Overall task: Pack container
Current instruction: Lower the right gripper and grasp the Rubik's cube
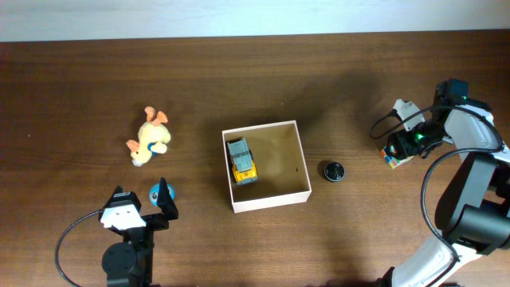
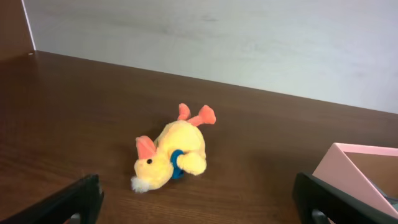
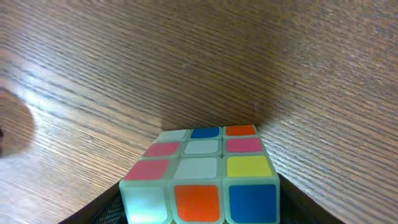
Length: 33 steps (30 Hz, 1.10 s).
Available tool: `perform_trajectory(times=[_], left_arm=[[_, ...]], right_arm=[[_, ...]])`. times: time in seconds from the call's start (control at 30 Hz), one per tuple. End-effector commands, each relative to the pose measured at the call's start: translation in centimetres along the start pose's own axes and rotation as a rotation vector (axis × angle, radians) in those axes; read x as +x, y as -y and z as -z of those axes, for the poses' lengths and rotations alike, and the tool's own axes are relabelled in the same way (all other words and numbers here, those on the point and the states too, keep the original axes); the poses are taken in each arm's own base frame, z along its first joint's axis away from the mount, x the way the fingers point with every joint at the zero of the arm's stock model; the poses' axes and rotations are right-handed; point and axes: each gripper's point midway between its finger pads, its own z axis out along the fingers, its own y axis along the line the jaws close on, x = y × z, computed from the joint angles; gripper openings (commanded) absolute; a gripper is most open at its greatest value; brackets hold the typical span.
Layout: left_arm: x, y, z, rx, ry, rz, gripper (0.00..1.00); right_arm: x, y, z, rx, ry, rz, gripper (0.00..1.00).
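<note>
The container (image 1: pixel 261 127) is a square white-walled box with a tan inside, at the table's middle; its corner shows in the left wrist view (image 2: pixel 348 167). A yellow and grey toy truck (image 1: pixel 241 161) lies inside at its left. A yellow plush duck (image 1: pixel 149 136) lies left of the container, also in the left wrist view (image 2: pixel 171 155). My left gripper (image 1: pixel 142 199) (image 2: pixel 199 208) is open and empty, just short of the duck. My right gripper (image 1: pixel 404 148) (image 3: pixel 199 208) is closing on a colour cube (image 1: pixel 393 156) (image 3: pixel 202 171) at the far right, down at the table.
A small blue ball (image 1: pixel 157 191) lies by the left gripper's right finger. A black round object (image 1: pixel 333 171) sits right of the container. The table's far edge meets a white wall (image 2: pixel 249 43).
</note>
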Motion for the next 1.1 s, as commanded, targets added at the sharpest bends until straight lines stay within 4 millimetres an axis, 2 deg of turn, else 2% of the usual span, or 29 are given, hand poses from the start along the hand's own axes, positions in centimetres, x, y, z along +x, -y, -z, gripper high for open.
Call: perform_trajectory(times=[0.0, 0.03, 0.33, 0.67, 0.77, 0.87, 1.07], left_arm=[[0.1, 0.1, 0.0, 0.009, 0.000, 0.005, 0.99], [0.1, 0.1, 0.0, 0.009, 0.000, 0.005, 0.99], [0.1, 0.1, 0.0, 0.009, 0.000, 0.005, 0.99], [0.1, 0.1, 0.0, 0.009, 0.000, 0.005, 0.99], [0.1, 0.1, 0.0, 0.009, 0.000, 0.005, 0.99], [0.1, 0.1, 0.0, 0.009, 0.000, 0.006, 0.99], [0.1, 0.1, 0.0, 0.009, 0.000, 0.005, 0.99]], right_arm=[[-0.1, -0.7, -0.6, -0.045, 0.014, -0.005, 0.56], [-0.1, -0.7, -0.6, -0.045, 0.014, -0.005, 0.53], [0.0, -0.8, -0.6, -0.049, 0.007, -0.017, 0.53], [-0.6, -0.3, -0.6, -0.034, 0.028, -0.222, 0.50], [-1.0, 0.0, -0.5, -0.023, 0.047, -0.316, 0.43], [-1.4, 0.3, -0.5, -0.016, 0.062, -0.394, 0.43], [-1.4, 0.4, -0.5, -0.015, 0.065, -0.420, 0.42]])
